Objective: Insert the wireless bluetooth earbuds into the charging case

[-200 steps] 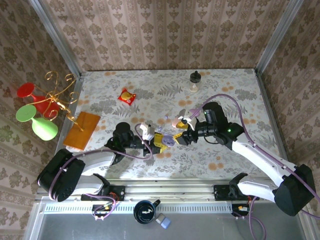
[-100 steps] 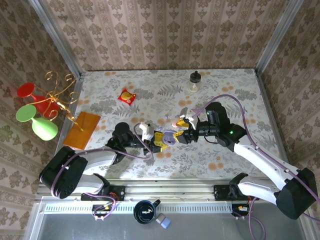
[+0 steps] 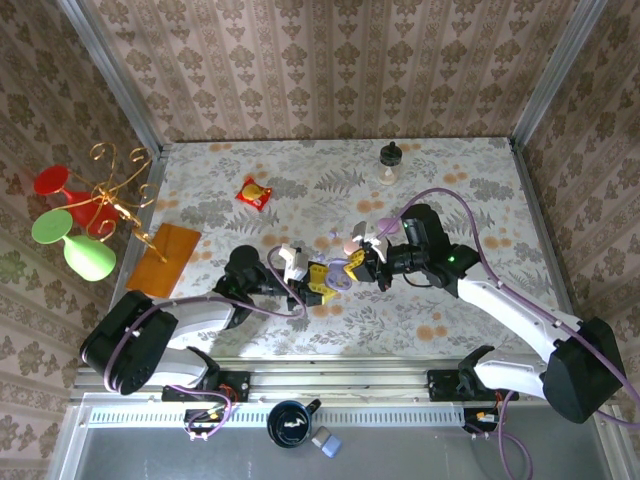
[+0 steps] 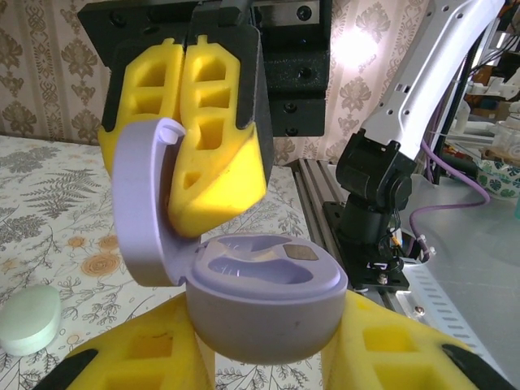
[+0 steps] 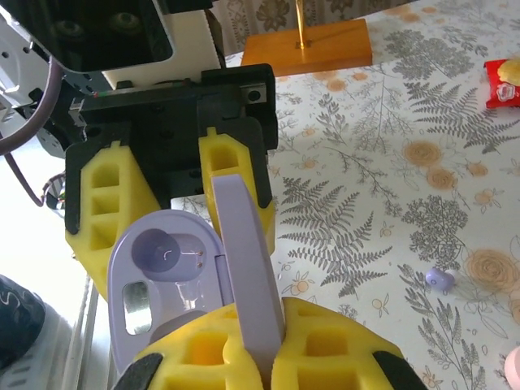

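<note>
A lilac charging case (image 4: 264,301) sits between the yellow fingers of my left gripper (image 4: 264,345), which is shut on its base. Its lid (image 4: 142,203) stands up, hinged open. My right gripper (image 5: 268,341) is shut on that lid (image 5: 248,260), pinching its edge. The two wells in the base (image 5: 158,260) hold nothing. In the top view both grippers (image 3: 318,280) (image 3: 355,265) meet at the case (image 3: 338,283) near the table's middle front. A lilac earbud (image 5: 439,279) lies on the cloth behind the case, and a pink disc (image 3: 351,243) just behind the grippers.
A pale green disc (image 4: 31,318) lies on the cloth behind and to the right of the case. Farther back are a red snack packet (image 3: 253,193) and a small bottle (image 3: 389,163). A gold stand on an orange base (image 3: 165,258) is at the left edge.
My right gripper has shifted slightly left and its jaws have gone from open to shut on the case lid. The left gripper has stayed where it was, holding the base.
</note>
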{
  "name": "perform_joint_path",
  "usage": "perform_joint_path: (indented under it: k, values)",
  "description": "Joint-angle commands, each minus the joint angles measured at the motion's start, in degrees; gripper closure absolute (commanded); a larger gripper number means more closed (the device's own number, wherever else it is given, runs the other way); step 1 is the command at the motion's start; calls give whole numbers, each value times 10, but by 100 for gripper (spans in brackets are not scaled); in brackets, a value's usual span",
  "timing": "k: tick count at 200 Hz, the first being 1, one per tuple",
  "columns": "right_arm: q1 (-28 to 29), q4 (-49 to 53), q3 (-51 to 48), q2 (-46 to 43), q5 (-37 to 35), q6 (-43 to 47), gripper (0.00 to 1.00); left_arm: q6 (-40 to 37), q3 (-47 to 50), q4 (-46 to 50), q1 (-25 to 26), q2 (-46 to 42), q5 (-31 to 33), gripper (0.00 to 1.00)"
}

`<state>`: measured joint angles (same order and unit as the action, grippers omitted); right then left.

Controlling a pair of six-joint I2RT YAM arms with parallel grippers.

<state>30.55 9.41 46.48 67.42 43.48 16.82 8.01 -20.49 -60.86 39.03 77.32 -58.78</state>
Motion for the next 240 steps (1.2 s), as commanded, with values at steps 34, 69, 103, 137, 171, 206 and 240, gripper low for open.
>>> perform_joint_path:
  k: [34,69,103,137,171,206,240]
  values:
    - [27,10,2,-38,-28,27,100,17,-12,-17,4,14,1,56]
    - [29,7,6,-34,-30,20,100,11,-13,-6,9,14,5,48]
    - [32,11,10,-23,-37,22,100,-1,-13,6,13,9,11,47]
    - [34,-6,10,-17,-64,8,100,-3,-17,17,16,6,7,43]
    - [35,-8,9,-14,-70,10,100,-2,-17,18,16,6,11,41]
    - [36,-5,9,-6,-68,15,100,-3,-23,18,20,7,15,41]
    - [38,-11,10,4,-68,11,100,-4,-26,18,22,9,14,41]
